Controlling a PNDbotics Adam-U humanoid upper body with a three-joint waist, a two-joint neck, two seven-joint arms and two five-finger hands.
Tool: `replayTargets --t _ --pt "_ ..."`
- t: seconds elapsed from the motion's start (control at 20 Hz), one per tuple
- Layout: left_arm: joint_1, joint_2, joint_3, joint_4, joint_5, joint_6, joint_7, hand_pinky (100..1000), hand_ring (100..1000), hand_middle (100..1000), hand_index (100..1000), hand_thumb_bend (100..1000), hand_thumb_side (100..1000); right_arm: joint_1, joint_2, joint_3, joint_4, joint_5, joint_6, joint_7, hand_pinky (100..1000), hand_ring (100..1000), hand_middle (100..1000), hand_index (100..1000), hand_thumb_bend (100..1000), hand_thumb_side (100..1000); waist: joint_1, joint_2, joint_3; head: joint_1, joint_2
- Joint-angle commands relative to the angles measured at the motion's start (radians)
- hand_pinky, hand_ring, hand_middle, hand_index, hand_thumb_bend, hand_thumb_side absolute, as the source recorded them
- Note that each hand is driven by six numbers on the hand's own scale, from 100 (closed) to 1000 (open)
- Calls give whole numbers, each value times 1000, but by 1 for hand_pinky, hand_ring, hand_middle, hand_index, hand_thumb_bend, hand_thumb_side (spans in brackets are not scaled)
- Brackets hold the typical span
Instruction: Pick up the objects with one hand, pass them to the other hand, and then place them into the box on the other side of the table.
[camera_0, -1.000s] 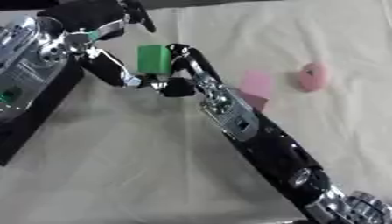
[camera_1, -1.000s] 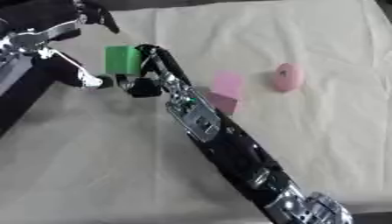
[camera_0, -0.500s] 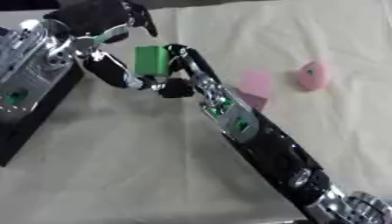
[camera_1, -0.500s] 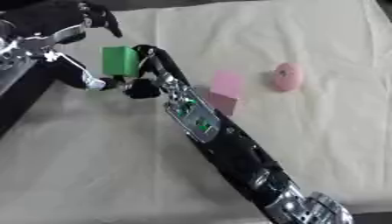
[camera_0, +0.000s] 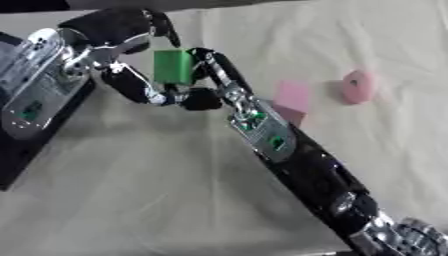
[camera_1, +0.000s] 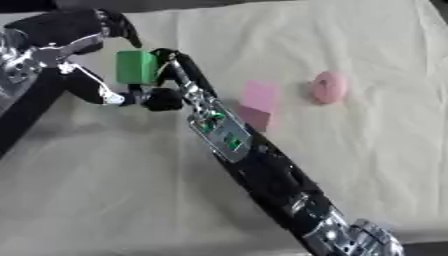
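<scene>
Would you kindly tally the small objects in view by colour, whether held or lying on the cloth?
Green: 1, the green block held up between the right hand and left hand.
Pink: 2, the pink block and the round pink object on the cloth.
Total: 3.

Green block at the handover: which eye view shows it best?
The left eye view: the green block sits nearer the picture's middle, with the right hand curled round it and the left hand above it. The right eye view shows the same block nearer the left edge, and less of the left hand.
</scene>
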Motion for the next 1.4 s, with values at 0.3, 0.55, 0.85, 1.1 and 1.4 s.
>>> replayTargets --t 0.3,0.55,0.85,1.1,1.4 --pt "-25 -8 10 18 -47 -1 39 789 823 795 802 600 302 -20 -1 7 -29 22 -6 -12 733 529 534 537 100 100 14 -28 1 7 -2" --pt "-24 -18 11 35 -59 -5 54 783 816 788 793 574 301 -21 0 16 -31 23 -6 -7 731 529 534 537 100 100 13 -28 1 11 -2" --pt "-25 -28 13 49 -63 -4 87 773 806 778 780 508 321 -22 2 22 -35 19 -6 0 730 529 535 538 100 100 13 -27 0 16 -2" --pt "-25 -36 11 62 -66 -6 110 767 801 772 772 497 316 -22 4 25 -39 15 -8 5 730 528 535 538 100 100 15 -26 -1 17 -2" --pt "-24 -45 4 84 -91 -30 115 756 788 762 765 549 282 -25 3 27 -46 8 -12 8 729 528 537 539 100 100 18 -26 -2 18 -2"
